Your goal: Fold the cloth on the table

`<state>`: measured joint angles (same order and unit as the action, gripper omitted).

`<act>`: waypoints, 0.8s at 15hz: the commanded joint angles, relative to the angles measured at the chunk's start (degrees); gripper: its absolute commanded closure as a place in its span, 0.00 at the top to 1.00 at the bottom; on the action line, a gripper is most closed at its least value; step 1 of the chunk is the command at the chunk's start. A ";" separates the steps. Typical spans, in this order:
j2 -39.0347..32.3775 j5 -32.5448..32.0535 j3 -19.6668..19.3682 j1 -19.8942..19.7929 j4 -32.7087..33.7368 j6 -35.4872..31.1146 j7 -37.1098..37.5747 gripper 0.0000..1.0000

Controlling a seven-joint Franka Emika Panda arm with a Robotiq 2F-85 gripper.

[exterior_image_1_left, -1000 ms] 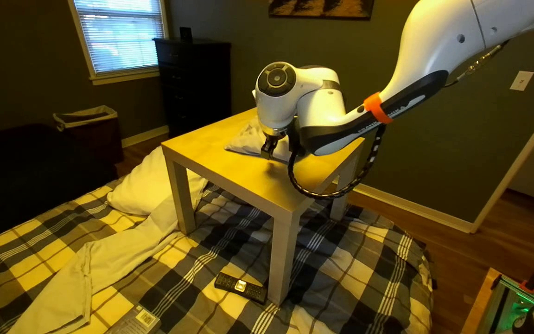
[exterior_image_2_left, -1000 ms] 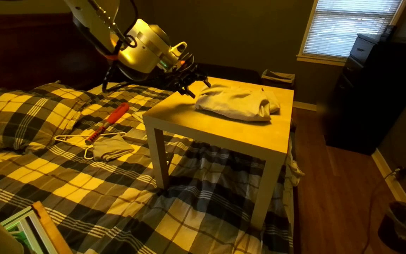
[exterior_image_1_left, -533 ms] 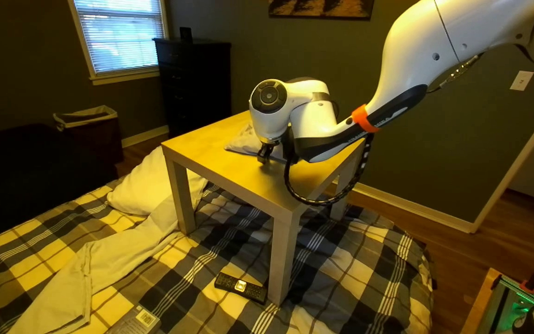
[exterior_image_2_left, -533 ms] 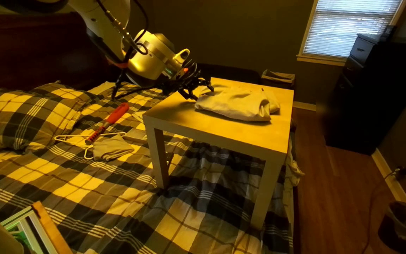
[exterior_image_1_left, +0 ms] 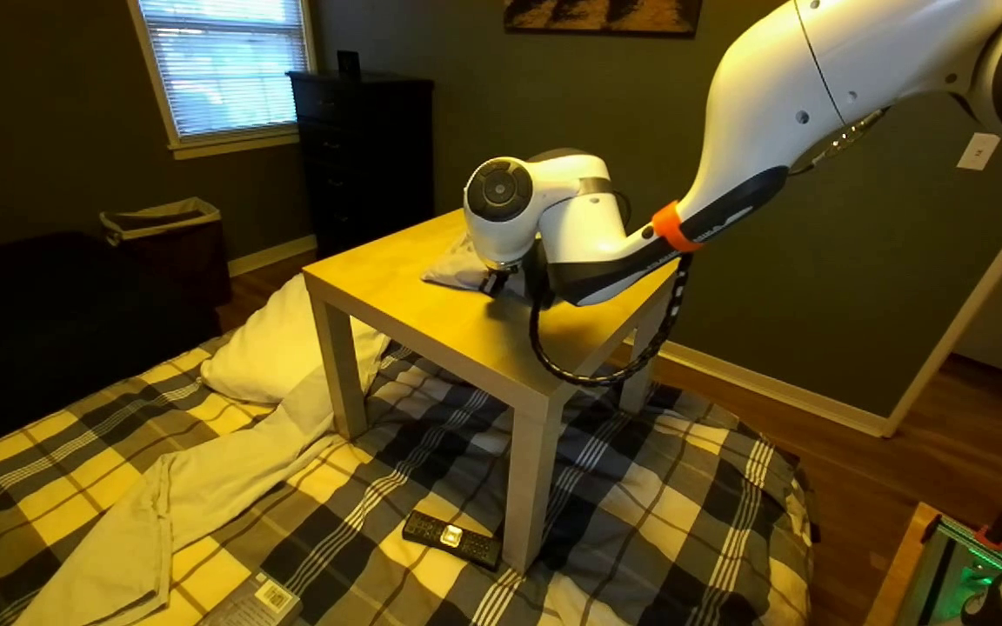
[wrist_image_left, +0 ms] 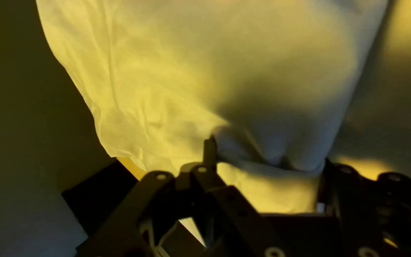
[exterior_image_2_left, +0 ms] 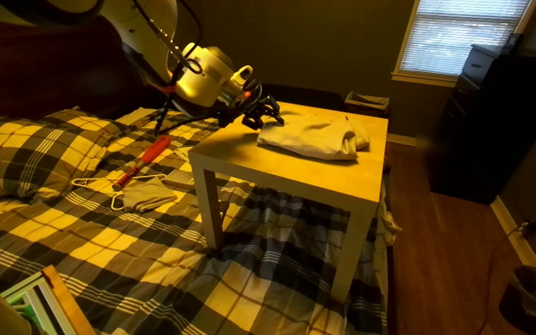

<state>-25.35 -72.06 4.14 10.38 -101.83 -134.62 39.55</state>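
The pale cloth (exterior_image_1_left: pixel 451 265) lies rumpled on the light wood top of the small table (exterior_image_1_left: pixel 397 304). It also shows in an exterior view (exterior_image_2_left: pixel 312 137) and fills much of the wrist view (wrist_image_left: pixel 177 67). My gripper (exterior_image_2_left: pixel 269 123) is at the cloth's near edge, low over the table top. In the wrist view, my gripper (wrist_image_left: pixel 268 154) has its two fingers (wrist_image_left: pixel 210 155) standing well apart. A creased fold of cloth spans the gap between them, with an edge beside each fingertip. In an exterior view, the arm hides part of the cloth and most of the gripper (exterior_image_1_left: pixel 494 283).
The table stands on a bed with a plaid blanket (exterior_image_2_left: pixel 156 260). A remote (exterior_image_1_left: pixel 451 537) lies by a table leg. A red-handled tool (exterior_image_2_left: pixel 155 149), a white hanger (exterior_image_2_left: pixel 93 183) and a folded fabric (exterior_image_2_left: pixel 148 195) lie on the bed. A white pillow-like fabric (exterior_image_1_left: pixel 270 348) is beside the table.
The arm has come down and towards the cloth. The fingers have come a little lower at the cloth's edge, and their gap looks slightly narrower. The cloth's outline is nearly the same.
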 commanded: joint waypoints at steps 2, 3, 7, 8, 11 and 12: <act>-0.69 0.11 -0.51 0.17 0.45 0.39 1.40 0.22; -0.46 1.22 -0.26 -0.03 0.20 0.59 0.84 0.13; 0.73 11.81 1.77 -0.39 -1.25 2.90 -3.75 0.00; 1.34 15.79 2.55 -0.19 -1.60 3.94 -5.87 0.00; 3.53 27.52 4.76 0.19 -2.02 5.61 -13.93 0.01; 4.32 31.65 5.48 0.39 -2.06 6.02 -16.62 0.01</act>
<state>-23.84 -50.61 7.52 10.36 -102.10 -130.47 29.63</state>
